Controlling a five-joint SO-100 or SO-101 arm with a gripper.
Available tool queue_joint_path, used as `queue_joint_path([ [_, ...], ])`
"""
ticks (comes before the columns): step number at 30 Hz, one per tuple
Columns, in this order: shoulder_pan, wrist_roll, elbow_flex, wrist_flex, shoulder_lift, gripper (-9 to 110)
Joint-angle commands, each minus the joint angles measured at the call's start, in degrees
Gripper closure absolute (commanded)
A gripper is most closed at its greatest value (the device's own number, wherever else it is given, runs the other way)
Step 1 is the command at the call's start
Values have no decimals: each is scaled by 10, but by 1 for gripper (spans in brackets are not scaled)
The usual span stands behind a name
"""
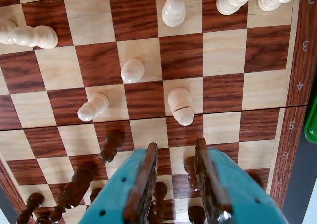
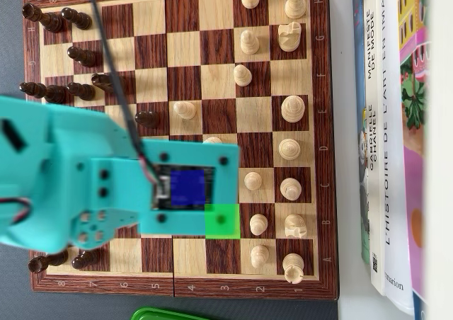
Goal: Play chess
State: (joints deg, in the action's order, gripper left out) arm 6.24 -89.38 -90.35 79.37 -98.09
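The teal gripper (image 1: 176, 147) hangs over the wooden chessboard (image 2: 322, 122), its pincer apart and empty, straddling a dark pawn (image 1: 190, 170) in the wrist view. Ahead of the fingertips lies a band of mostly bare squares, broken by two pale pawns (image 1: 132, 70) and a pale bishop near mid-board. Dark pieces (image 2: 51, 92) crowd the board's left edge in the overhead view, pale pieces (image 2: 291, 109) its right edge. The border carries numbers along the bottom edge and letters down the right. The board lies on a grey desk (image 2: 14, 300); books (image 2: 386, 136) lie just beside its right edge, one spine reading "L'HISTOIRE DE L'ART". A green object (image 2: 166, 313) shows at the desk's near edge.
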Motion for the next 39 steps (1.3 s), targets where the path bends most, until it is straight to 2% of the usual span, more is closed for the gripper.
queue_joint_path([
  [1,5,3,45,3,22,88],
  [9,29,4,92,47,80,88],
  [39,11,2,98,40,127,86],
])
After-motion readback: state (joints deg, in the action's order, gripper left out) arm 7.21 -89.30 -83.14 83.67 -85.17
